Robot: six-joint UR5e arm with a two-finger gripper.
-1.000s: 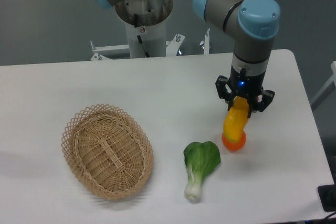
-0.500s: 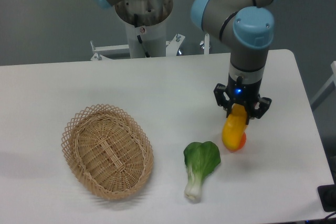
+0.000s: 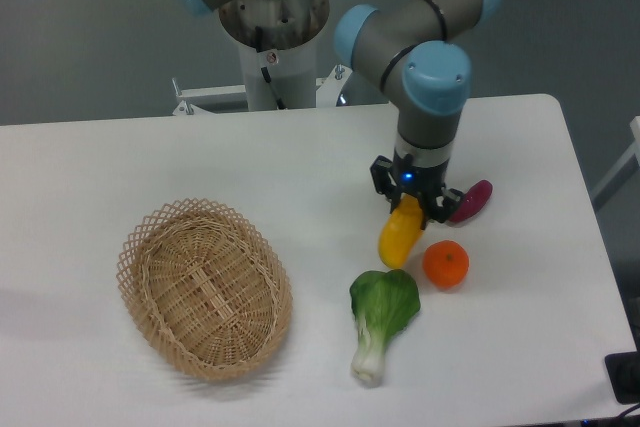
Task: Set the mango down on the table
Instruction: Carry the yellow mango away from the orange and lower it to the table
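One arm reaches down over the right half of the table (image 3: 200,157), and its gripper (image 3: 408,205) has its two fingers closed on the upper end of the one mango (image 3: 398,234). The mango hangs nearly upright, tilted a little, its lower yellow end low over the tabletop; whether it touches the surface cannot be told.

Just right of the mango's lower end sits one orange (image 3: 446,264), on the table and apart from the mango by a small gap. Behind the orange, toward the right edge, lies one purple sweet potato (image 3: 471,201), slanted, with its near end just beside the gripper's right finger. In front of the mango, toward the front edge, lies one bok choy (image 3: 381,319), leaves pointing back toward the mango and white stalk toward the front edge; its leaves are near the orange but not touching it.

One oval wicker basket (image 3: 205,287) sits on the left half of the table, well apart from the fruit and vegetables, nearer the front edge than the back. Nothing can be seen inside it.
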